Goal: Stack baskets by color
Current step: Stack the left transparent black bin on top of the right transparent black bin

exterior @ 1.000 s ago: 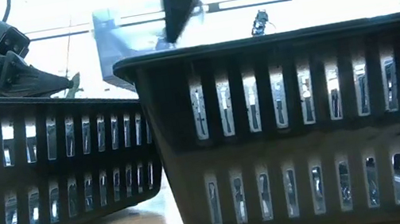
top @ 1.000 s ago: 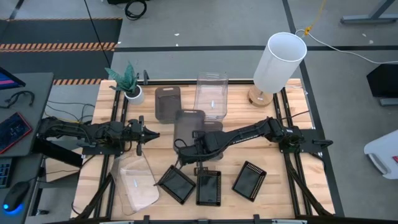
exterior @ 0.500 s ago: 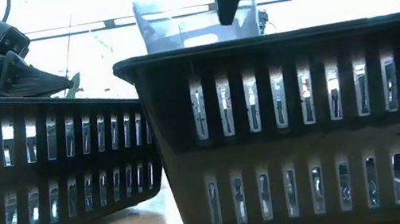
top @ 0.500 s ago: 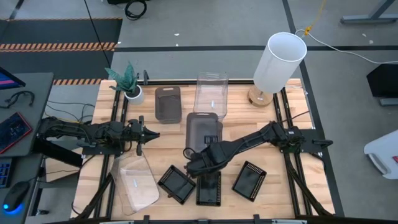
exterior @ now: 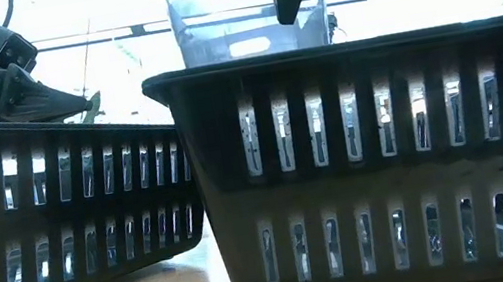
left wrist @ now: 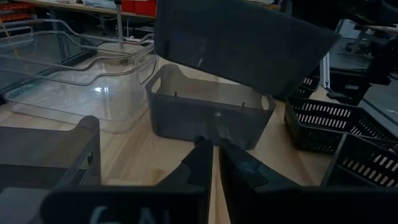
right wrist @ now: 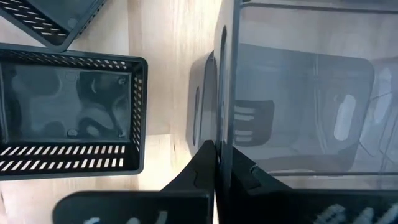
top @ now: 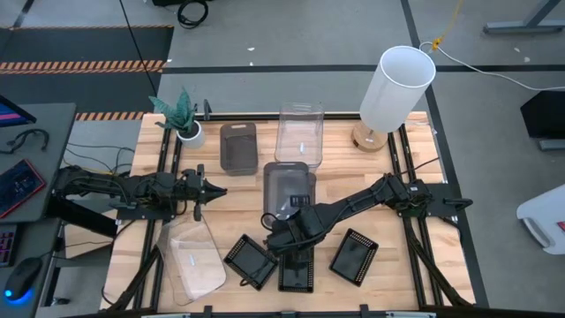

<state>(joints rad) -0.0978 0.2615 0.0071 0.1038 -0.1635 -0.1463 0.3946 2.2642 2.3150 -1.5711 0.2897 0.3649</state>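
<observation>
No brand, label or writing can be read on any of the things. The right tool (top: 281,223) is pinched tight on the rim of a smoky grey basket (top: 290,188), held over a second grey basket on the middle of the bench (top: 344,190), with its arm stretched low and diagonally in from the right edge. The left tool (top: 201,196), its fingers (left wrist: 205,155) almost together and empty, lies level at the left side between a third grey basket (top: 237,146) and a clear basket (top: 192,260), with three black mesh baskets (top: 250,261) along the front edge

A tall white cylinder lamp (top: 396,87) and a small potted plant (top: 182,115) stand at the table's (top: 402,274) far edge.
</observation>
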